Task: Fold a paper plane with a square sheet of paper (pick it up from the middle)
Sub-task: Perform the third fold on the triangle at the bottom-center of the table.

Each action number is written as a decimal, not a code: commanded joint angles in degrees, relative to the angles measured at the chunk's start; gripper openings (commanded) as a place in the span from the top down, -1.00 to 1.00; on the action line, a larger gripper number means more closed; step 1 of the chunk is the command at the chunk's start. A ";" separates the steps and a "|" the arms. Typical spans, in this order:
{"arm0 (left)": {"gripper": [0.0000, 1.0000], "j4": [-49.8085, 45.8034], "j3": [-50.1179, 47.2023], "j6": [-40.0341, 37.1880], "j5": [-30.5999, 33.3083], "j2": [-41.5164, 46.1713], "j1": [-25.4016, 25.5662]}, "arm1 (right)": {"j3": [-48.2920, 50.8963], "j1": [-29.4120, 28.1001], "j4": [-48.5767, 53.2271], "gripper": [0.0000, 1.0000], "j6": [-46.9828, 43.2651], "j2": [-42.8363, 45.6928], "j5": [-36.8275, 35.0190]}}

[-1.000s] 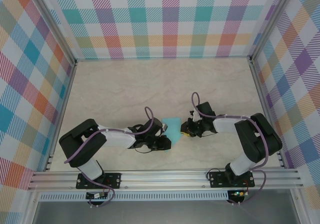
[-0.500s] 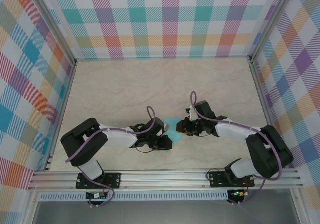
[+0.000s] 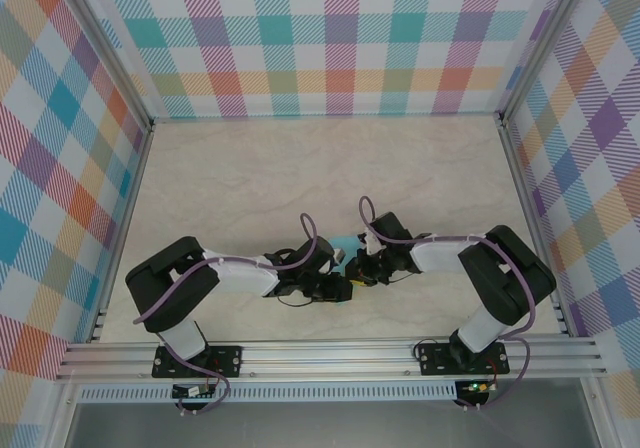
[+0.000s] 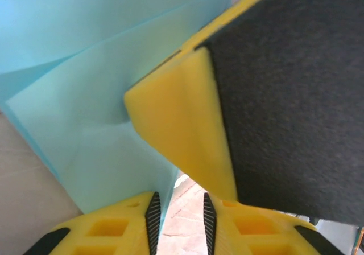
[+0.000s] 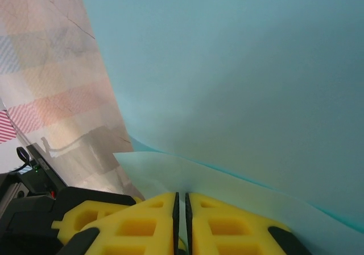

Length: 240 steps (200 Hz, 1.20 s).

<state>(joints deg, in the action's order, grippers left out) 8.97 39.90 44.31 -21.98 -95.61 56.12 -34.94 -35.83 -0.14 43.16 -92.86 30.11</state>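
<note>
**Operator:** Now that the arms have drawn together, what changed from above?

**Observer:** Your right gripper (image 3: 362,267) has slid leftward onto the square sheet of paper (image 3: 346,243). Your left gripper (image 3: 338,286) has crept up to the sheet's near-left edge. A second ago a broad teal patch lay open between them. Now only a sliver shows on the far side of the fingers, over the table (image 3: 250,168). I read that as both hands working one crease, so the folding is under way, not finished.

**Operator:** And the left wrist camera?

**Observer:** Your left gripper (image 4: 178,215) sits at the lower edge of the sheet (image 4: 85,124), pads a little apart, with table showing through the gap. The paper runs beside the left pad. It looks loose rather than pinched, though this close I can't be certain. A big yellow finger (image 4: 182,118), probably your right gripper's, sits just right of the sheet. Creases already cross the paper.

**Operator:** The right wrist?

**Observer:** Your right gripper (image 5: 181,206) has its jaws slightly apart at the bottom edge of the sheet (image 5: 227,67). The paper lies beyond them and shows through the slit between them.

**Operator:** The count?

**Observer:** You have one sheet, with two layers showing where it folds. There are two arms, two grippers and one table.
</note>
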 commanded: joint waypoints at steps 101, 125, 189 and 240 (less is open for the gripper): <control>0.26 9.02 -7.24 8.87 -4.87 -0.73 0.04 | 2.84 -0.29 4.73 0.72 -1.67 -2.15 -7.50; 0.26 10.21 -8.57 9.45 -6.28 -2.18 0.04 | 2.86 -0.29 4.91 0.72 -1.63 -2.48 -7.90; 0.28 7.31 -8.26 5.04 -9.60 -2.92 1.14 | 2.58 -0.35 6.38 0.73 -1.42 -3.13 -9.71; 0.55 -5.31 -4.44 0.36 -5.21 -0.99 1.92 | 2.44 -0.29 6.97 0.77 -1.06 -3.78 -10.59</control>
<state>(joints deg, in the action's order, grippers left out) 14.85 35.29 47.22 -25.43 -94.43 54.89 -34.83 -36.01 -0.16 42.63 -92.68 28.53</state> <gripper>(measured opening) 0.264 0.121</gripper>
